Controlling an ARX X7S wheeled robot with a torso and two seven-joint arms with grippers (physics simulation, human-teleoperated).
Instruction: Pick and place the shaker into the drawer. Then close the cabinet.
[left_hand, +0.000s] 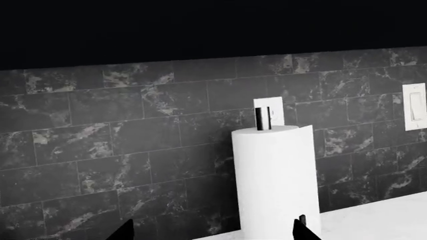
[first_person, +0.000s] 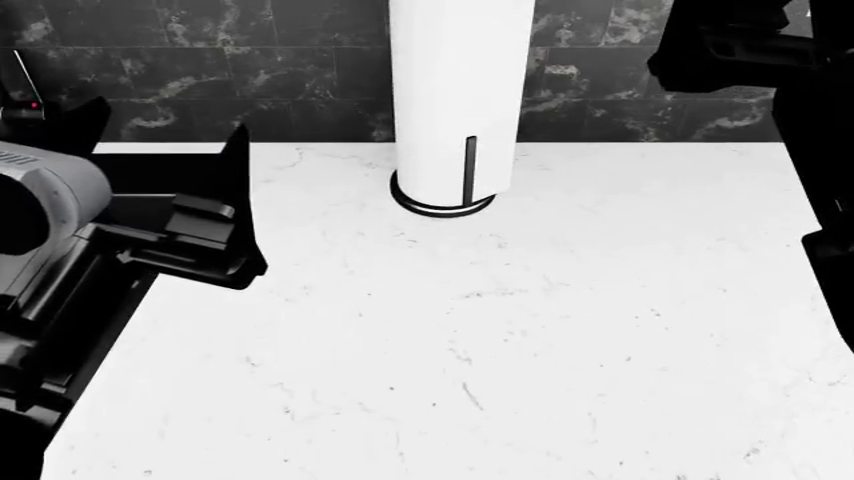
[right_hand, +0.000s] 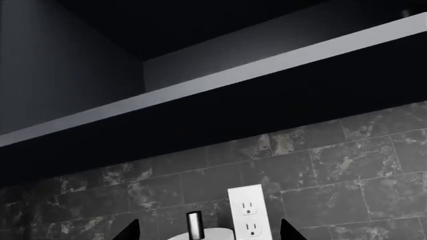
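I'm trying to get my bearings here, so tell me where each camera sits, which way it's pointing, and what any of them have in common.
Head view: from the robot's head, looking down at the white counter; left hand and a dark right arm show.
Left wrist view: near the left hand, facing the dark tiled wall; only fingertips show.
Right wrist view: near the right hand, tilted up at the wall and the cabinet underside; fingertips show.
All three share the paper towel roll.

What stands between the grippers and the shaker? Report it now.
Cannot judge: the small glass shaker and the dark drawer show in no view. Only a white paper towel roll stands upright on the white marble counter, ahead of the open left gripper.
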